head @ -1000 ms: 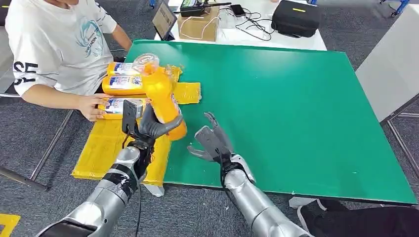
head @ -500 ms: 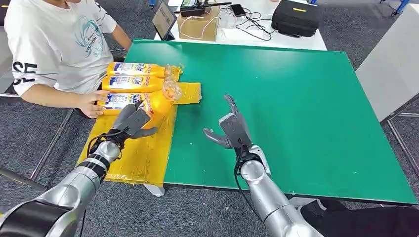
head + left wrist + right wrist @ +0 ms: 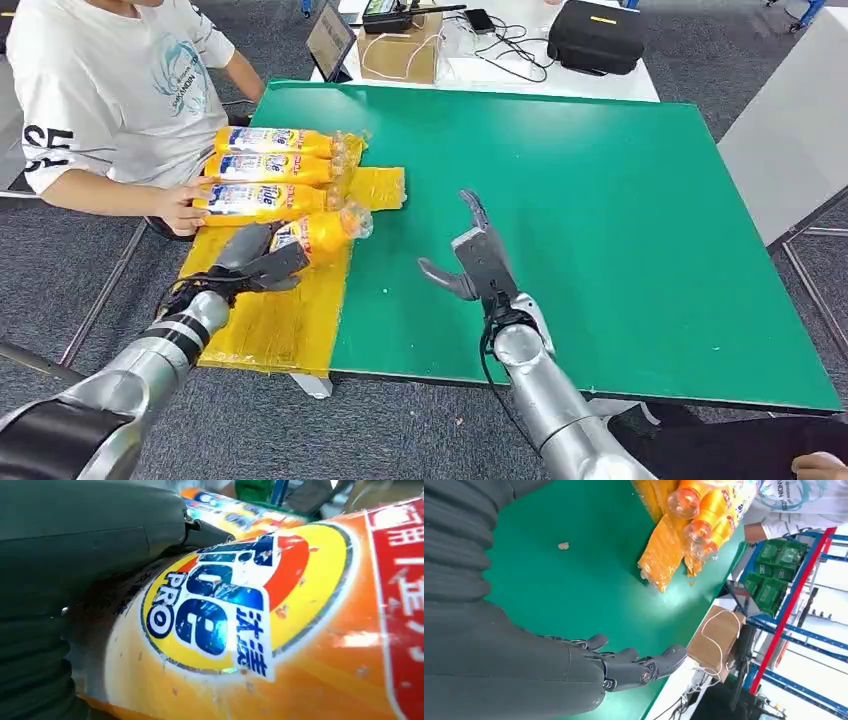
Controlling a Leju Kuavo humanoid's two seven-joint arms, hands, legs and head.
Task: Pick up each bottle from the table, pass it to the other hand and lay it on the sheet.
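Your left robot hand [image 3: 258, 260] is at the base end of the fourth bottle [image 3: 318, 234], fingers laid over its body; from the head view you cannot tell whether they clasp it or merely touch it. That bottle is on its side over the yellow sheet [image 3: 275, 320], its long axis running away from the left robot hand toward the right, clear cap end pointing at the green table [image 3: 600, 200]. In the left wrist view its orange label [image 3: 250, 615] sits right against the hand. Just beyond it, farther from the hand, three more bottles [image 3: 270, 170] lie in parallel rows, caps pointing the same way, and a person's hand [image 3: 182, 208] touches the nearest one's base. Well to the right, your right robot hand [image 3: 476, 262] hovers above the table, fingers spread, holding nothing.
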